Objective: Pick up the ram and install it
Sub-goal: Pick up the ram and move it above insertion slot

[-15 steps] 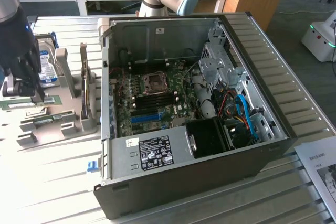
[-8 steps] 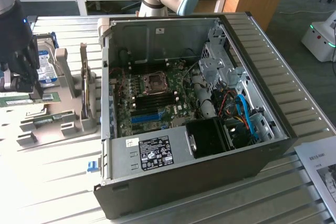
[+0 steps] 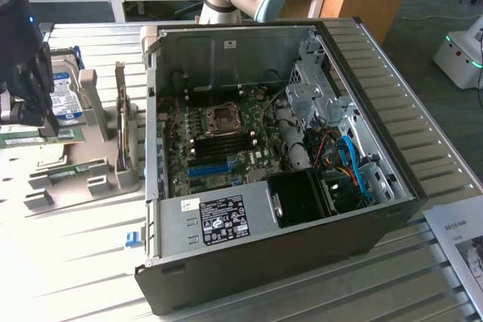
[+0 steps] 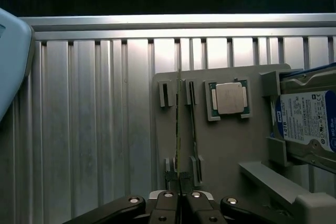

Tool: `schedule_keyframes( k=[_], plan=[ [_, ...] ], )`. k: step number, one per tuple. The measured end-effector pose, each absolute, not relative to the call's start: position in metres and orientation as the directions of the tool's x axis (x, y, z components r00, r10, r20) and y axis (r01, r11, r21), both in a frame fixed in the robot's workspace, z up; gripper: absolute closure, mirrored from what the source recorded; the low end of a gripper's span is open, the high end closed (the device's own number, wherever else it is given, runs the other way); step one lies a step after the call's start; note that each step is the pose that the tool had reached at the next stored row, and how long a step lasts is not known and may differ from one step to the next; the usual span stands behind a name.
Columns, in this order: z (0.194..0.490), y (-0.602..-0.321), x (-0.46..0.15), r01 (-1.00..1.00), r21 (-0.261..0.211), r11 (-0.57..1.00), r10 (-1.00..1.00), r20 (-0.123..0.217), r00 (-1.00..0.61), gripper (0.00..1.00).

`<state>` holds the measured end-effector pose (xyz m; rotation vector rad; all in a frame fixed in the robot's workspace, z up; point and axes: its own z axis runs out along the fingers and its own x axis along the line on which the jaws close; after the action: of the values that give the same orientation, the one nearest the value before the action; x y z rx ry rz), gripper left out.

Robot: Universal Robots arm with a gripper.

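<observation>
Two thin green sticks are on edge, one in the grey holder [image 4: 231, 150], the other lifted above it. The ram [image 4: 178, 129] is the one the gripper [image 4: 181, 203] pinches, its jaws drawn narrow onto it, and the twin stick [image 4: 193, 124] sits lower, in the holder. I judge the ram light and stiff but fragile, best held squarely by its bare board edges, sparing chips and contacts. Edge-on, its label and chips are hidden, and where the fingers bite is hard to make out. A processor [image 4: 229, 99] and a partly cut-off hard drive [image 4: 310, 121] share the holder. The open computer case [image 3: 264, 262] sits right beside it.
</observation>
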<state>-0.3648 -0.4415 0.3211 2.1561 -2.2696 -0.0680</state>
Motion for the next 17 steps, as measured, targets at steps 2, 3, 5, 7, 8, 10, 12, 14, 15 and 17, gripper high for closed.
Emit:
schedule_keyframes(
  k=[2, 3, 5, 7, 8, 10, 12, 14, 15, 17],
  plan=[
    [0.324, -0.441, -0.365, -0.998, 0.039, 0.051, -0.998, -0.022, -0.052, 0.88],
    [0.325, -0.441, -0.365, -0.998, 0.039, 0.051, -0.998, -0.022, -0.052, 0.88],
    [0.328, -0.441, -0.364, -0.998, 0.040, 0.051, -0.998, -0.022, -0.052, 0.88],
    [0.331, -0.441, -0.364, -0.998, 0.040, 0.051, -0.998, -0.022, -0.052, 0.88],
    [0.332, -0.441, -0.364, -0.998, 0.041, 0.051, -0.998, -0.022, -0.052, 0.88],
    [0.335, -0.441, -0.364, -0.998, 0.041, 0.051, -0.998, -0.022, -0.052, 0.88],
    [0.338, -0.441, -0.364, -0.998, 0.041, 0.051, -0.998, -0.022, -0.052, 0.88],
    [0.340, -0.441, -0.364, -0.998, 0.042, 0.051, -0.998, -0.022, -0.052, 0.88],
    [0.341, -0.441, -0.364, -0.998, 0.042, 0.051, -0.998, -0.022, -0.052, 0.88],
    [0.344, -0.441, -0.364, -0.998, 0.042, 0.051, -0.998, -0.022, -0.052, 0.88]
  ],
)
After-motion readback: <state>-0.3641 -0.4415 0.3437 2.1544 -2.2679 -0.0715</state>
